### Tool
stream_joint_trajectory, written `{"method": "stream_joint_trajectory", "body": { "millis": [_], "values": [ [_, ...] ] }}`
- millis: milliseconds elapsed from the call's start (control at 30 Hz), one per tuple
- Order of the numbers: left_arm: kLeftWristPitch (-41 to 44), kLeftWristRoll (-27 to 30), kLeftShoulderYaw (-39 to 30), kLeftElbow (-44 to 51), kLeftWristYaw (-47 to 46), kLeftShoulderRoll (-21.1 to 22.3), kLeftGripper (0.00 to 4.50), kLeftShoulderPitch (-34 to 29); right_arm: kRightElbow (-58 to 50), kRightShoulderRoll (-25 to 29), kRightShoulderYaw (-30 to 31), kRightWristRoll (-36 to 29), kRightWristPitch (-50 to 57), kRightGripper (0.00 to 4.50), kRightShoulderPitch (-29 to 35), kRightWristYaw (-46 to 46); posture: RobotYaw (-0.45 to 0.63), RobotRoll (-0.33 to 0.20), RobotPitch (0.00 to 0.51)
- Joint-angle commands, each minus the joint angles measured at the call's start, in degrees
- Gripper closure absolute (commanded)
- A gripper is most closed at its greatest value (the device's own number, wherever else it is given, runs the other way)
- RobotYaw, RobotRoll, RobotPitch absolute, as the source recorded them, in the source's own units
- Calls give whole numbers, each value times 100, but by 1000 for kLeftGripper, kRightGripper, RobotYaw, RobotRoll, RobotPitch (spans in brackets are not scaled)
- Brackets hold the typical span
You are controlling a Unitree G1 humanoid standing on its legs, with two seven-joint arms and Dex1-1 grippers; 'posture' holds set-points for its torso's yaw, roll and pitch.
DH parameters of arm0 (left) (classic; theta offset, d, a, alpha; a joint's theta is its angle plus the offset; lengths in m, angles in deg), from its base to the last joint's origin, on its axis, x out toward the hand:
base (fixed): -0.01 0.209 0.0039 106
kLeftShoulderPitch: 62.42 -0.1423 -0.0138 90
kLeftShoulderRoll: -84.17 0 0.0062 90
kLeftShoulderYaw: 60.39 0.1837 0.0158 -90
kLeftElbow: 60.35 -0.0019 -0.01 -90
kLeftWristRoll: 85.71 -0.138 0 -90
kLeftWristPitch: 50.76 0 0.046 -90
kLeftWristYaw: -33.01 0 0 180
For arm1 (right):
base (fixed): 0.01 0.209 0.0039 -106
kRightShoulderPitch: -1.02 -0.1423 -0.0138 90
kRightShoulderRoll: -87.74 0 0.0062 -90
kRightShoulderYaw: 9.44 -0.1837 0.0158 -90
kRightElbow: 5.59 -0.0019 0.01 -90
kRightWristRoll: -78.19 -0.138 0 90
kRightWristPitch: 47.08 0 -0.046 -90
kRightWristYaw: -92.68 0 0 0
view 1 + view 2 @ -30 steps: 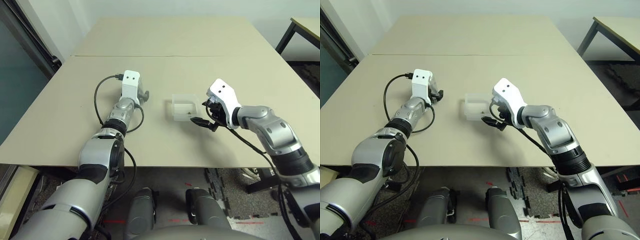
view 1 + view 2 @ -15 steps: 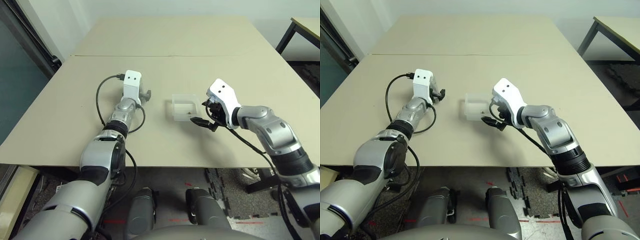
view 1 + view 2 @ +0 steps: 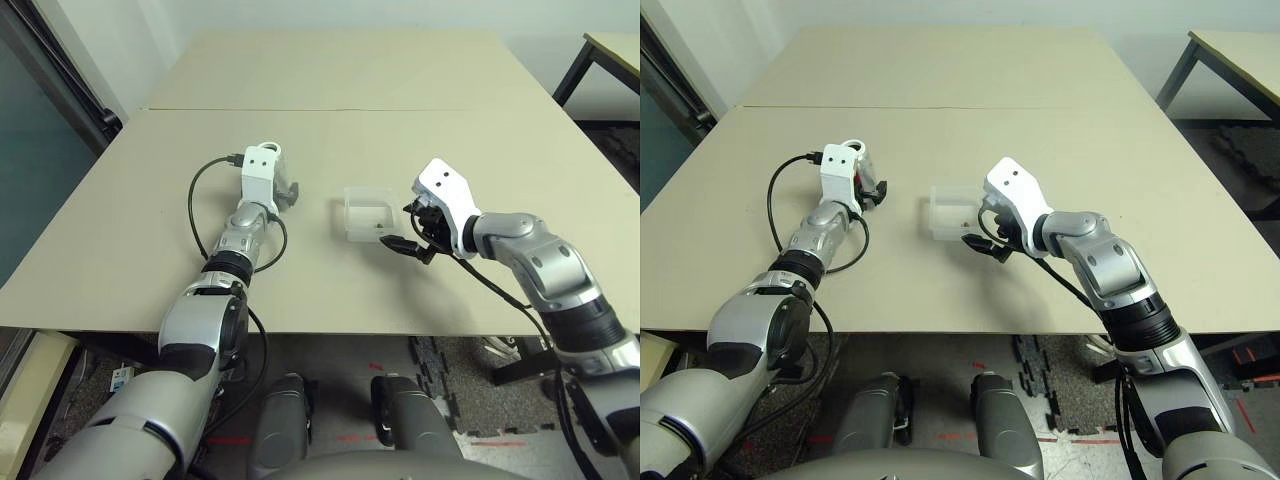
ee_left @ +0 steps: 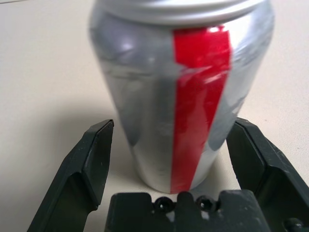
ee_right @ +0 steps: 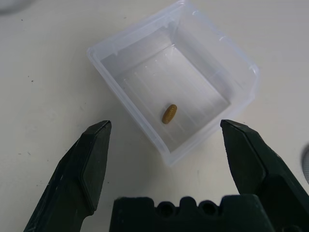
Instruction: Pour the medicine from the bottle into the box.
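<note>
Tabletop (image 3: 320, 300) supports box (image 5: 128, 107), medicine (image 5: 169, 114) inside. Pouring appears complete. Left gripper (image 4: 175, 122) spread astride bottle (image 4: 154, 96); right gripper (image 5: 166, 122) spread. Next: retract both.

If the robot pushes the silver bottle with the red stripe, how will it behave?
The bottle stands upright and looks taller than wide, so a push up high might tip it. Its round side would probably roll once down. The shiny surface may be somewhat slippery.
</note>
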Motion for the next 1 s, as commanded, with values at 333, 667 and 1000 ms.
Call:
{"method": "stream_joint_trajectory", "body": {
  "millis": [333,667,1000],
  "values": [
    [1840,456,238,3308,322,-187,17,-1734,21,24,-28,-13,-27,0,125,12,63,0,117],
    [3996,991,483,7257,488,-66,17,-3599,-166,92,-456,-127,138,0,221,-173,95,0,111],
    [4946,2072,-1381,8394,678,1116,17,-3782,-677,351,-2838,-456,1113,0,592,-1346,170,0,115]
  ]
}}
